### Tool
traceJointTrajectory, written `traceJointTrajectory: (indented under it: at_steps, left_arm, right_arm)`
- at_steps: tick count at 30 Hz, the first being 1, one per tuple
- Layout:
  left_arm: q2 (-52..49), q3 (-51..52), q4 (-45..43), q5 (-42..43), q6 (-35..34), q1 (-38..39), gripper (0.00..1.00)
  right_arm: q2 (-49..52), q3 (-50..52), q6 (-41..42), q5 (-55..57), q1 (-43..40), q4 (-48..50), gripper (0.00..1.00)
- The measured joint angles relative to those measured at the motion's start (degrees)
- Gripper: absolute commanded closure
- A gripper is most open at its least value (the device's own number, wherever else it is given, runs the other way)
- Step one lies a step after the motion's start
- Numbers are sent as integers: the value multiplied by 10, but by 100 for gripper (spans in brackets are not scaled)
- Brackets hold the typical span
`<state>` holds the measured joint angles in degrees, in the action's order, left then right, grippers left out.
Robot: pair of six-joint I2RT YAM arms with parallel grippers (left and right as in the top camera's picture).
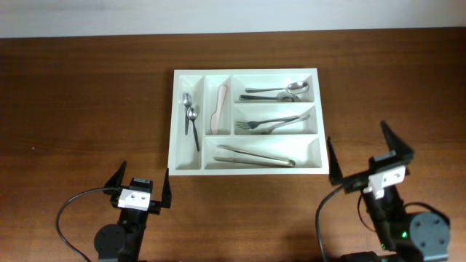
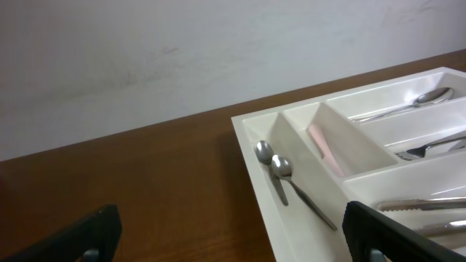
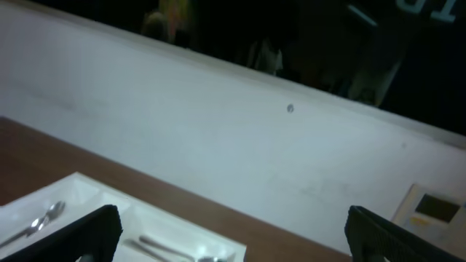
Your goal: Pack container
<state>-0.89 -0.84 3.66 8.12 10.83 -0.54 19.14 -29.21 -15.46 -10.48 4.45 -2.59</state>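
The white container point(image 1: 175, 120) lies at the table's middle with cutlery in every compartment: two small spoons point(image 1: 191, 116), a pale pink utensil point(image 1: 220, 109), spoons point(image 1: 280, 92), forks point(image 1: 269, 124) and long tongs point(image 1: 255, 156). My left gripper point(image 1: 145, 172) stands open near the front edge, just short of the container's front left corner. In the left wrist view the left gripper point(image 2: 229, 212) frames the container's rim point(image 2: 251, 145) and the small spoons point(image 2: 280, 175), with nothing between the fingers. My right gripper point(image 1: 355, 132) is open and empty, raised beside the container's right end; in its wrist view the right gripper point(image 3: 233, 218) looks over the container point(image 3: 80, 182) at the wall.
Bare brown table point(image 1: 73, 109) surrounds the container on all sides. A white wall point(image 2: 182, 58) runs along the table's far edge. A pale wall fitting point(image 3: 433, 207) shows at the right. Black cables point(image 1: 65, 211) trail from both arm bases at the front.
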Motion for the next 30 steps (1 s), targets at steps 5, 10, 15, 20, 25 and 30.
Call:
traceJointTrajectory:
  at_steps: [5, 10, 15, 20, 25, 30]
  left_arm:
    - [0, 0, 0, 0, 0, 0, 1]
    - [0, 0, 0, 0, 0, 0, 1]
    - [0, 0, 0, 0, 0, 0, 1]
    - [0, 0, 0, 0, 0, 0, 1]
    - [0, 0, 0, 0, 0, 0, 1]
    - [0, 0, 0, 0, 0, 0, 1]
  right_arm:
    - [-63, 60, 0, -2, -17, 2, 1]
    - [-98, 99, 0, 8, -30, 1, 1]
    - [-131, 130, 0, 29, -30, 10, 1]
    - [-167, 148, 0, 38, -30, 13, 1]
    - [-183, 167, 0, 40, -30, 36, 1]
    - [-183, 196, 0, 40, -30, 70, 1]
